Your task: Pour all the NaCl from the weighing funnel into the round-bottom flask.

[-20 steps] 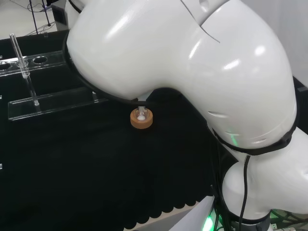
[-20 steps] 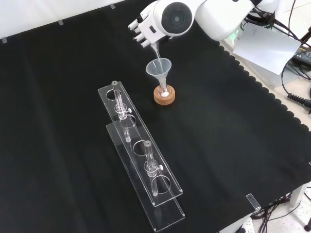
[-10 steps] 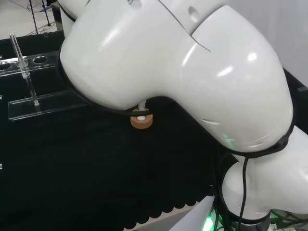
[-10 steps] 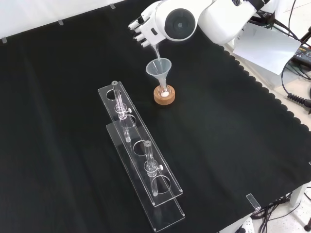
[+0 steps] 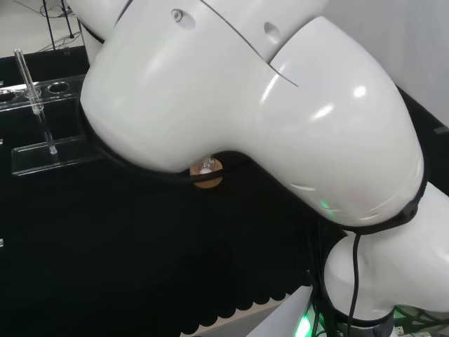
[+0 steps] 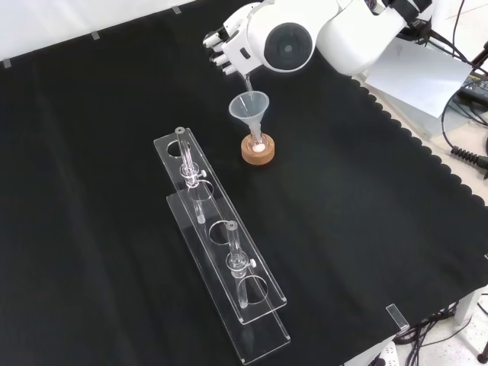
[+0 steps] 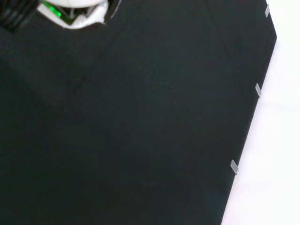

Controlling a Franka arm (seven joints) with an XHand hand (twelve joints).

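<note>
Salt is already lying white in the round-bottom flask in the cork ring; the hand, grasping the tilted weighing funnel, is probably finishing pouring.

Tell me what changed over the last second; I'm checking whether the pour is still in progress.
In the front view the arm's link with the grey cap has shifted right, and in the head view the arm's links now hide more of the cork ring. The hand stays above the clear funnel, with a thin clear piece reaching down into it. The funnel, flask and clear racks have not moved.
</note>
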